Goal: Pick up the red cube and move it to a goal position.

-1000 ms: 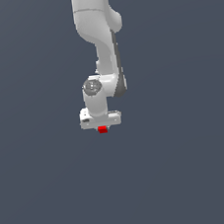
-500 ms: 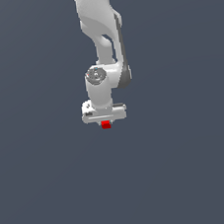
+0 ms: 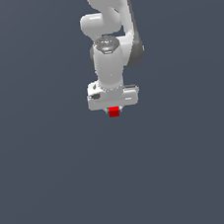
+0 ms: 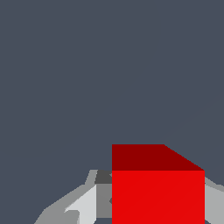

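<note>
The red cube (image 3: 114, 112) is small and bright red, and peeks out just under the white hand of my arm in the exterior view. My gripper (image 3: 114, 111) is shut on the red cube, and the hand hides most of the fingers there. In the wrist view the red cube (image 4: 157, 192) fills the space close to the camera, with a grey finger (image 4: 83, 205) pressed against one side and a second finger (image 4: 214, 203) against the other. No goal marker shows in either view.
A plain dark grey surface (image 3: 53, 181) fills the exterior view all around the arm. The white arm (image 3: 110, 59) rises above the hand and leaves the frame.
The arm with the cube in its grip has drifted slightly toward the exterior view's right and upward in the picture. The grip on the cube is unchanged.
</note>
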Tool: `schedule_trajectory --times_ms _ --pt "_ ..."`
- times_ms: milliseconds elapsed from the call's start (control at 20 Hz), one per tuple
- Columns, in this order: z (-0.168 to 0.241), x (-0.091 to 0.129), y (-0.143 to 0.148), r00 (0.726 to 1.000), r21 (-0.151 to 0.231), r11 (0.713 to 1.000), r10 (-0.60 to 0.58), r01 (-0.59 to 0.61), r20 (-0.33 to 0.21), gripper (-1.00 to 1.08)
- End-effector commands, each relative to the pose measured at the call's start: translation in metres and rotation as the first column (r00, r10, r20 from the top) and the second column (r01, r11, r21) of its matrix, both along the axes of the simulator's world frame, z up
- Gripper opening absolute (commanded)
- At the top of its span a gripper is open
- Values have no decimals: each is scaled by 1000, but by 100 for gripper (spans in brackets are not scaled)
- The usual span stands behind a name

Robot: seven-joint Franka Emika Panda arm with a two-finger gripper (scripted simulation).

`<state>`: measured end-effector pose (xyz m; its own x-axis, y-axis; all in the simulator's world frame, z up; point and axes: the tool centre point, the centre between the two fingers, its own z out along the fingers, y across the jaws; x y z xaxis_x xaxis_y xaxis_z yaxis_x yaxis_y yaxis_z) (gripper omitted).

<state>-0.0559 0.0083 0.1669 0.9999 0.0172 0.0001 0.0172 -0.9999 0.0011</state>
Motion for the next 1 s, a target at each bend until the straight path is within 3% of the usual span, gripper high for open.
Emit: schedule_trajectory --times_ms 0,500,950 --pt "26 1 12 1000 -1 1000 0 0 0 -100" --pt "98 6 47 1000 0 1000 0 0 0 -100" --pt "117 9 56 1000 1 1000 0 0 0 -100"
